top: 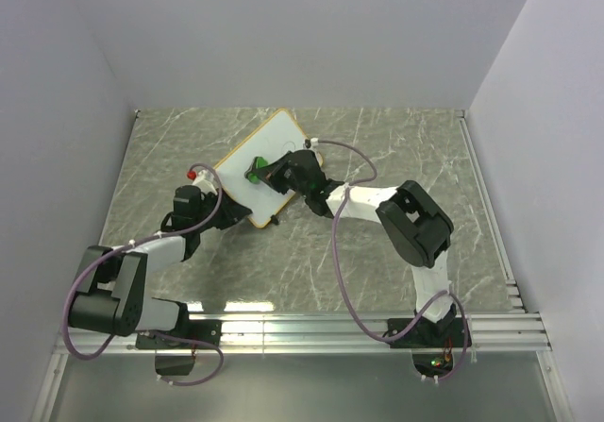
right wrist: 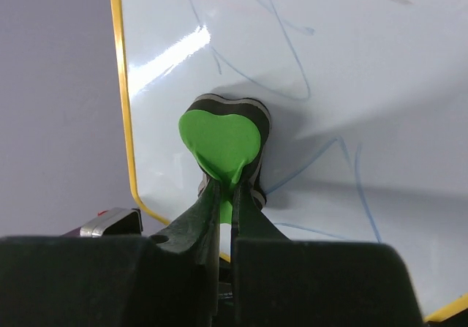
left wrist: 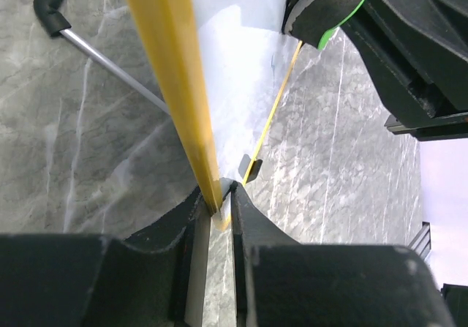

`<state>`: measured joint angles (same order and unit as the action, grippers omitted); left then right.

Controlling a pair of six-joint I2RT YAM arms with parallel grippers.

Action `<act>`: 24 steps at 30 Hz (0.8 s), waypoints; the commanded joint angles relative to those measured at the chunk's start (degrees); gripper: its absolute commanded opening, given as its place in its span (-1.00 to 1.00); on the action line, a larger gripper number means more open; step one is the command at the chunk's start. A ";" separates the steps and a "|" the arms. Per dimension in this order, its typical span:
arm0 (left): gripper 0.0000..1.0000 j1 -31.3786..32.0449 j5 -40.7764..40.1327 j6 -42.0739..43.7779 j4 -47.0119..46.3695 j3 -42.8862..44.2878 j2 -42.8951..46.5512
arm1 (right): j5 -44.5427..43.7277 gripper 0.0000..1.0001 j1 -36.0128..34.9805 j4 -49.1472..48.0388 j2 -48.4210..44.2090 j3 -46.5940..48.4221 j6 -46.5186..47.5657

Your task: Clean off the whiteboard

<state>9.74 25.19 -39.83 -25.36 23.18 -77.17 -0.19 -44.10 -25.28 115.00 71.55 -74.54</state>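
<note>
Left gripper [left wrist: 221, 197]: 2 fingers pinched on the yellow frame of the whiteboard [top: 272, 141], located slightly left of centre on the table [top: 406, 148]. Right gripper [right wrist: 227, 194]: clamped on the green eraser [right wrist: 219, 140], which is pressed against the board face.

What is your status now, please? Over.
Left gripper shut on whiteboard edge. Right gripper shut on green eraser, pressed on board. Blue lines not yet erased. Red part of left wrist beside board, not blocking.

open table [top: 425, 158] right, red part of left wrist beside whiteboard [top: 276, 141]
</note>
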 commanded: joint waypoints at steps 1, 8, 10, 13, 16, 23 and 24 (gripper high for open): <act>-0.99 1.51 0.30 1.07 4.45 -0.24 0.96 | 2.21 -1.00 -0.11 -2.17 1.10 -0.18 1.49; -0.99 2.92 -2.60 1.25 5.24 -0.68 2.81 | -1.47 -1.00 -0.73 11.99 -3.11 -2.28 7.39; -0.99 3.27 -3.21 1.16 5.15 -0.85 2.90 | -3.06 -1.00 -0.99 16.56 -5.74 -3.52 8.44; -0.99 3.36 -4.27 1.08 4.97 -1.12 3.42 | -3.68 -1.00 -1.95 20.69 -7.68 -6.15 9.76; -0.99 3.53 -4.45 1.16 4.62 -1.21 3.86 | -3.95 -1.00 -4.41 23.42 -7.25 -7.56 9.86; -0.99 3.88 -3.74 1.43 4.62 -1.56 4.92 | -4.47 -1.00 -4.34 24.83 -2.68 0.74 13.18; -0.99 3.97 -3.74 1.43 4.71 -1.65 5.35 | -4.56 -1.00 -3.11 28.06 -0.85 3.13 15.37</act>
<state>12.60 20.40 -39.59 -22.35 22.68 -73.84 -3.44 -48.29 -2.83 109.27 68.42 -64.40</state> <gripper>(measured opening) 0.195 0.055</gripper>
